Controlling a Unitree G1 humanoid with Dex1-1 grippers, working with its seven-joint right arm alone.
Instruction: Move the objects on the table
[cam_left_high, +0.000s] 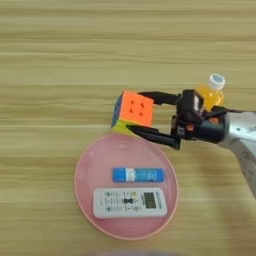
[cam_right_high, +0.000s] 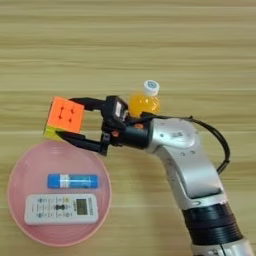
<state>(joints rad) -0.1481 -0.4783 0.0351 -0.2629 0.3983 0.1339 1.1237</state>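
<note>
In the left eye view, nearest the camera lies the white remote (cam_left_high: 130, 202) on the pink plate (cam_left_high: 85, 175), with the blue glue stick (cam_left_high: 138, 174) just behind it on the same plate. Just beyond the plate's far rim is the puzzle cube (cam_left_high: 133, 110), tilted, orange face up, between the two black fingers of the right gripper (cam_left_high: 146, 115). The juice bottle (cam_left_high: 211, 94) stands upright behind the wrist on the table (cam_left_high: 60, 60).

In the right eye view the silver forearm runs up from the bottom right, and the bottle sits touching or just behind the wrist. A swing of the arm could knock it over. The cube looks held near its edges, so it might twist loose and drop onto the plate's rim.

The jaws are spread about a cube's width and clamp the cube from both sides.
</note>
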